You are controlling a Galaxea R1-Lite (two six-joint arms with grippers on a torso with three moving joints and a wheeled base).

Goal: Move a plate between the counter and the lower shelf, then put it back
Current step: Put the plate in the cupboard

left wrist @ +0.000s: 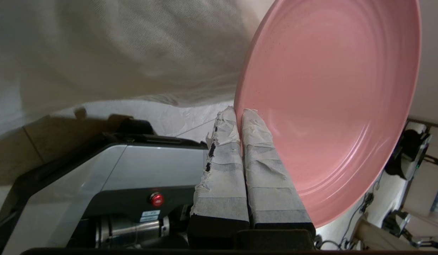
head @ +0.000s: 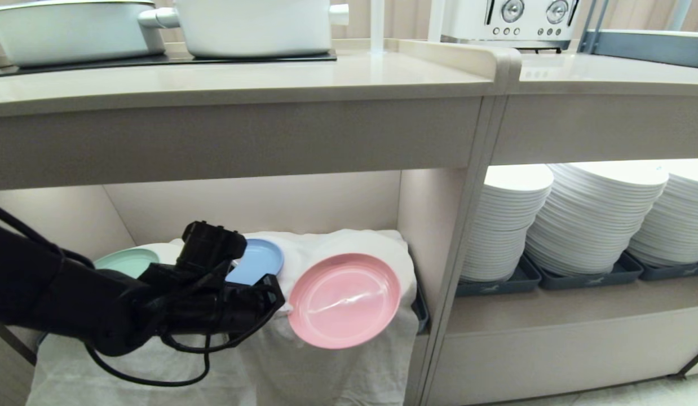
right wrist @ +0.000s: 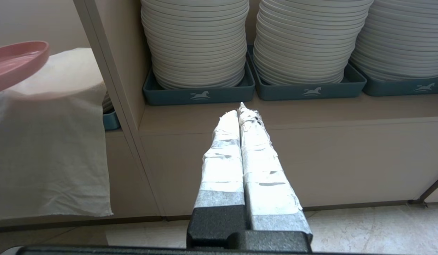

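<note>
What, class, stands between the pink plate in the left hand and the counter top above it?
The counter's thick front edge overhangs the plate, so the left hand must bring it out forward first.

My left arm reaches in low from the left, its gripper pinched tight on the plate rim. My right gripper hangs closed.

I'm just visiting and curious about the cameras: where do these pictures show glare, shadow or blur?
Head view: a white glare streak crosses the round glossy pink plastic plate, and the lit lower shelf recess glows under the beige counter. Left wrist view: the wrinkled white cloth up close is soft and blurred, with shadow beneath it. Right wrist view: even light, stacked white plates sharp.
</note>
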